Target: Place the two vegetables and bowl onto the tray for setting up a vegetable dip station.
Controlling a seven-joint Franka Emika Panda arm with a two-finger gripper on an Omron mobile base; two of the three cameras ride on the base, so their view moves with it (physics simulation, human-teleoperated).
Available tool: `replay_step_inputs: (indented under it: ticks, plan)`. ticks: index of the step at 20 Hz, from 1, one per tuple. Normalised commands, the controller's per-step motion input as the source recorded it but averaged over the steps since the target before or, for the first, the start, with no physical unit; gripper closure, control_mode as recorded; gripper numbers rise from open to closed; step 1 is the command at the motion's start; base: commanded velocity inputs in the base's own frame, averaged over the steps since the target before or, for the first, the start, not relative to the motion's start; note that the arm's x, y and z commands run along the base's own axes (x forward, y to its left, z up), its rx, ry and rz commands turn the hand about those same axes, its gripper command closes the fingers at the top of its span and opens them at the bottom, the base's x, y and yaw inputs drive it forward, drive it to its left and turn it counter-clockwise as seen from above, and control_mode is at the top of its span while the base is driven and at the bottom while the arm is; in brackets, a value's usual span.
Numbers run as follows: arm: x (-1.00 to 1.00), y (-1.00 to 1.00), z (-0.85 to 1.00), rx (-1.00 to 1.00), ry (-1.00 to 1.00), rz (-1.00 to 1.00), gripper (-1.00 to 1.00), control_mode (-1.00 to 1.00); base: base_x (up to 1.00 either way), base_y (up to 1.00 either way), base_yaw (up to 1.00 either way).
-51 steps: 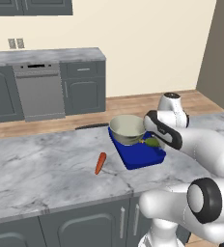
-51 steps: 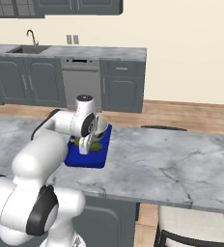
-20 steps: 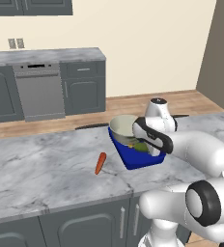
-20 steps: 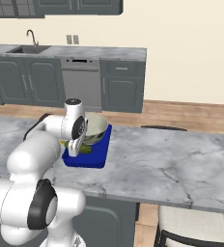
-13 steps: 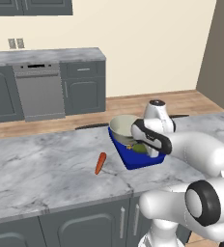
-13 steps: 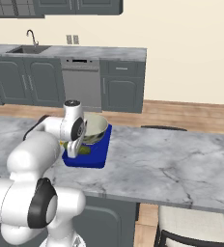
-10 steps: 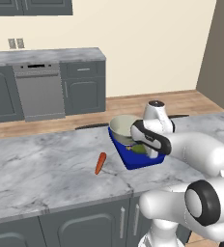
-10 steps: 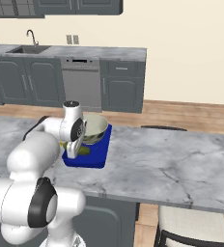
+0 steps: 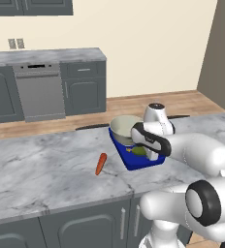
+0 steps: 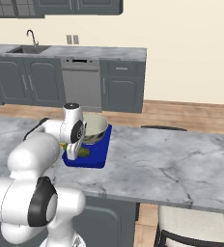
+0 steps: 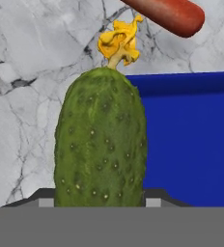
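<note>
- Marble counter (image 9: 46,169), left base view: I see the blue tray (image 9: 134,157) with the bowl (image 9: 124,129) on its far end; the carrot (image 9: 101,163) lies well apart on bare stone to its left.
- Right base view: the gripper (image 10: 74,153) hangs over the tray's near left edge, cucumber (image 10: 83,151) beside it.
- Hand view: the cucumber (image 11: 102,140), bumpy dark green with a yellow flower tip, stands between the fingertips over the tray edge; whether they pinch it I cannot tell.
</note>
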Motion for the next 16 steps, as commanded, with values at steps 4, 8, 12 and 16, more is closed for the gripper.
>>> replay_step_inputs:
  ticks: [4,8,12,16]
  plan:
    - [0.00,0.00,-0.07,0.00,0.00,0.00,1.00,-1.00,0.00,0.00,0.00]
    - [0.00,0.00,-0.08,0.00,0.00,-0.01,1.00,-1.00,0.00,0.00,0.00]
    - [0.00,0.00,-0.07,0.00,0.00,0.00,-1.00,-1.00,0.00,0.00,0.00]
    - [0.00,0.00,-0.08,0.00,0.00,0.00,-1.00,-1.00,0.00,0.00,0.00]
